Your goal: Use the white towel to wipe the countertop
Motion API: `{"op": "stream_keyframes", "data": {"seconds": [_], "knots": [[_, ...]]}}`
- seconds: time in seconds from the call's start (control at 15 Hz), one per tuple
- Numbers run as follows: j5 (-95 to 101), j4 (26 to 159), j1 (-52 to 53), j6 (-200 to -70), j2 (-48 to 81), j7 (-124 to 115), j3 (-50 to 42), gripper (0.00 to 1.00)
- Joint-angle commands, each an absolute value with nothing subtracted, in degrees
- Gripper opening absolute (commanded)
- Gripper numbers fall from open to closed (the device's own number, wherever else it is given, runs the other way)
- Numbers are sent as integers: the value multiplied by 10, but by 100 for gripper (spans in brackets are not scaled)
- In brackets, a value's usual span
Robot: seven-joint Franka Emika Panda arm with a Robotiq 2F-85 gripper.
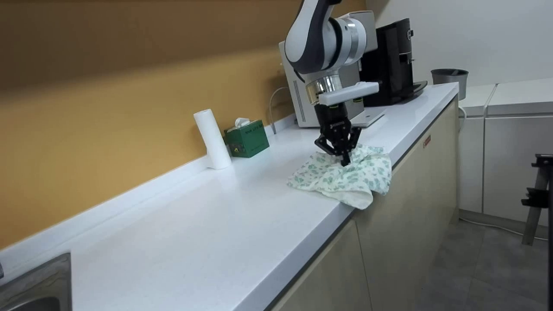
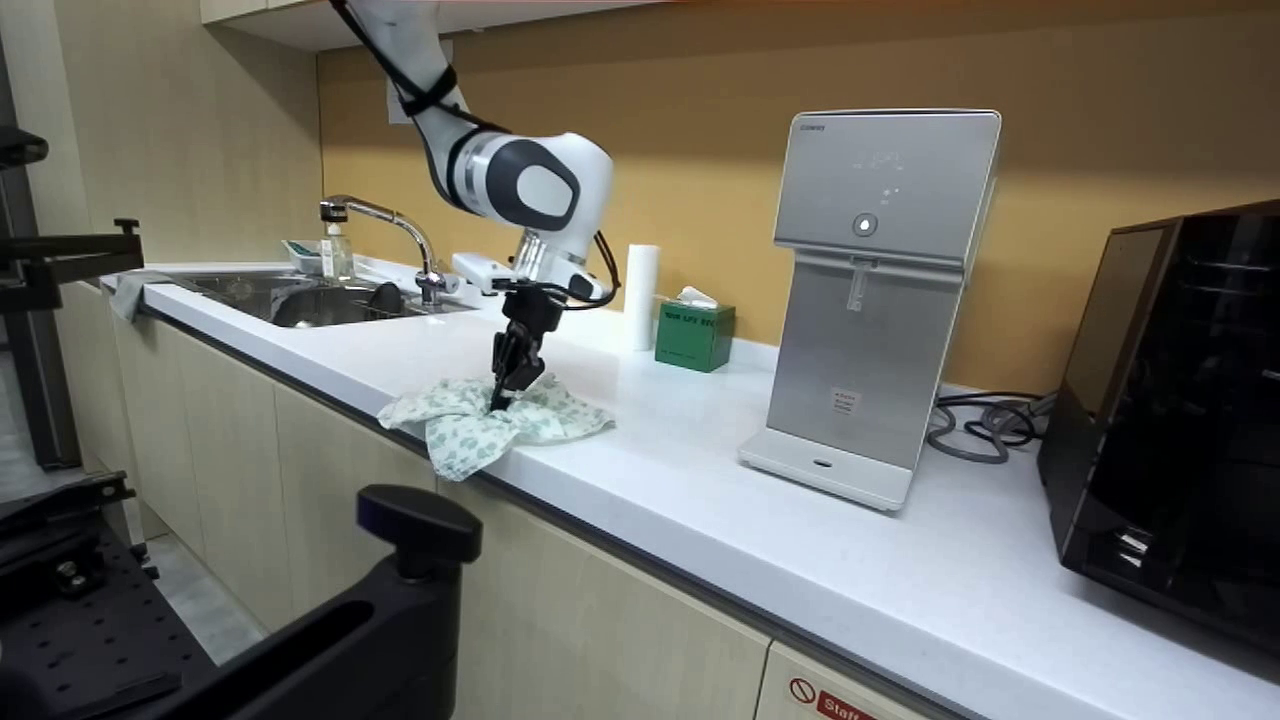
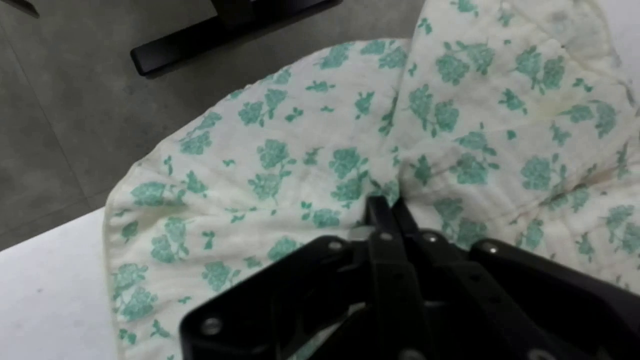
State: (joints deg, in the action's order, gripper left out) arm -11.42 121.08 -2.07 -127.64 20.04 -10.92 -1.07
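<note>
A: Where's the towel (image 1: 350, 183)?

B: Rumpled over the front edge of the worktop (image 1: 185, 224). In both exterior views most of it lies on top, and 1 part droops down over the cabinet front (image 2: 590, 590). It's white, with a green flower print.

A: And the end effector (image 3: 390, 202)?

B: Pointing down into the towel, away from its hanging part. In the wrist view the 2 fingers (image 3: 379, 225) are pressed together, with creases running off from their tips, so I'd call it clenched on a pinch of fabric. Grey floor (image 3: 60, 145) shows past the towel's edge there.

A: What's back by the wall?

B: A white paper roll (image 1: 213, 139), on end, and just beside it a green tissue box (image 1: 247, 139) with a tissue poking out of the top. Both are well apart from the towel.

A: Anything farther along?

B: A silver water dispenser (image 2: 870, 300) stands upright, then a glossy black appliance (image 2: 1150, 430), with cables (image 2: 985, 457) between those 2. Toward the opposite end, a metal sink (image 1: 49, 276) is set into the worktop, with a chrome faucet (image 2: 432, 283) at its rim.
</note>
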Motion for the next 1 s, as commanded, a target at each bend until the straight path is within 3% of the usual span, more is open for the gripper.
{"op": "stream_keyframes", "data": {"seconds": [0.0,0.93], "knots": [[-135,1250,3,-1330,220,-93,17,1],[-78,1055,44,-1498,374,-182,-25,1]]}}
